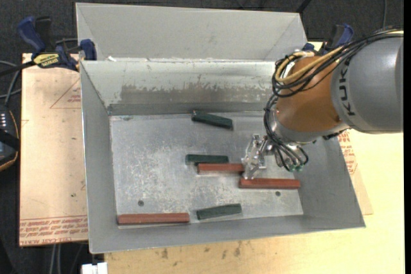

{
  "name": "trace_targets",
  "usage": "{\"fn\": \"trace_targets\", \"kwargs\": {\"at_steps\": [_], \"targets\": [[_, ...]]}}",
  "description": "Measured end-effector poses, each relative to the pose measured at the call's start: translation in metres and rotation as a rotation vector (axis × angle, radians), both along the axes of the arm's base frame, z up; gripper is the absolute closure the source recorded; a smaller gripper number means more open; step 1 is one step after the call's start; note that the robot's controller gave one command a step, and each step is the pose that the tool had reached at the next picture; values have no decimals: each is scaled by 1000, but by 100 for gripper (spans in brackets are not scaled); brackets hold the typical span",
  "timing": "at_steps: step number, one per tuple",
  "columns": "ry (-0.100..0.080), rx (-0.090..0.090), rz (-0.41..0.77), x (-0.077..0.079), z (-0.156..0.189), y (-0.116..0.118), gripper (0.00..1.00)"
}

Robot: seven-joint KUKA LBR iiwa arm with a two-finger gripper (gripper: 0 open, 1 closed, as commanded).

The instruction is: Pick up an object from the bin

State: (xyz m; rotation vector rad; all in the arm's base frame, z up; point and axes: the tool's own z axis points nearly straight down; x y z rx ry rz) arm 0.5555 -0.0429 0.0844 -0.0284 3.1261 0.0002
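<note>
Near edge of the bin (148, 163): a long red-brown bar (154, 218) lies flat by the left corner; a short dark green bar (219, 211) lies near its right end, apart from it.
Right of the floor, a little farther in: a second red-brown bar (270, 183) lies flat, its left end under the pincer (252, 163).
Pincer: low over the floor, right where that left end comes close to the right end of a third red-brown bar (220, 168); I cannot tell whether it is apart or together, and nothing shows clamped in it.
Task's thing: most likely one of these two bars; which one I cannot tell.
Middle of the floor: a second dark green bar (207, 159) lies just beside the third red-brown bar, on its far side.
Far wall: a third dark green bar (212, 119) lies alone near its foot.
Arm (308, 106): reaches in from the right, above the right-hand bars.
Step in hand: judged as the descent to a grasp; every bar lies flat, none lifted.
Next move: take one bar only, across its narrow width, then lift straight up; the neighbouring end could get caught too.
Count: three red-brown bars, three dark green bars.
</note>
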Motion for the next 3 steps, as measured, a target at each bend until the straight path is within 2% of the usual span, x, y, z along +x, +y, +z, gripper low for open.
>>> {"fn": "trace_targets", "kwargs": {"at_steps": [1,2,3], "targets": [[15,0,81,3,193,7,100],[7,-1,87,5,212,8,100],[2,-2,91,6,214,7,100]]}}
